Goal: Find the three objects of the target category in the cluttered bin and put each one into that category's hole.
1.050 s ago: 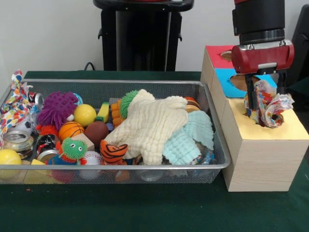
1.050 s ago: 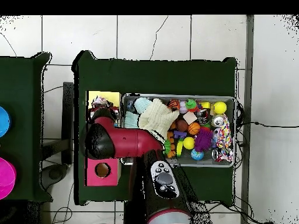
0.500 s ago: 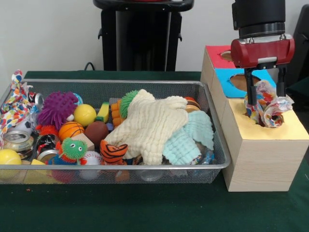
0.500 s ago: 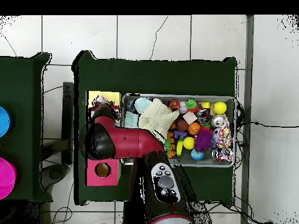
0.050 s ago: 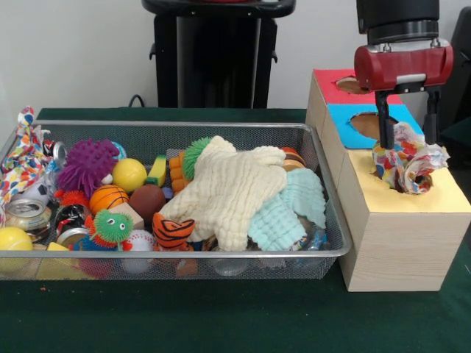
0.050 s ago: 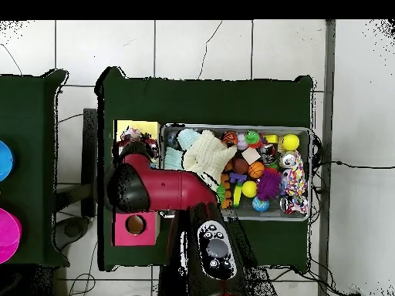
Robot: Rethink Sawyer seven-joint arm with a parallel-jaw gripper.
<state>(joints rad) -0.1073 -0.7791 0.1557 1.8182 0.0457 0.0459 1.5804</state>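
The jaws [image 5: 406, 118] hang with their two dark fingers [image 5: 383, 118] spread apart, one on each side of the top of a crumpled multicoloured cloth [image 5: 407, 160], clamped on nothing; whether the fingers brush the cloth cannot be told. The cloth sits directly below the jaws, bunched in the hole of the yellow section [image 5: 401, 200] of the wooden sorting box [image 5: 397, 246], partly sunk in and partly sticking up above the rim. Just behind the jaws lies the box's blue section [image 5: 347, 123] with its own hole, and behind that the red section [image 5: 331, 84]. Above the jaws sits the red wrist block [image 5: 403, 66] and the black arm segment going up out of the picture; from overhead the red arm [image 6: 158, 187] covers most of the box, with the yellow section [image 6: 137, 129] and the cloth [image 6: 133, 139] peeking out beyond it. To the side of the jaws, just beside the box, stands the wire mesh bin [image 5: 221, 254] on the green tabletop [image 5: 221, 316]. Nearest the jaws in the bin lie a pale blue cloth [image 5: 287, 209] and a cream cloth [image 5: 232, 187] spread over the heap. Farther off are an orange striped toy [image 5: 173, 229], a brown ball [image 5: 147, 200], a small basketball [image 5: 108, 197], a yellow ball [image 5: 129, 174], a purple spiky ball [image 5: 87, 166] and a green fuzzy toy [image 5: 112, 226]. At the bin's end farthest from the jaws, another spotted colourful cloth [image 5: 20, 158] drapes over the rim, with a can [image 5: 26, 213] below it.
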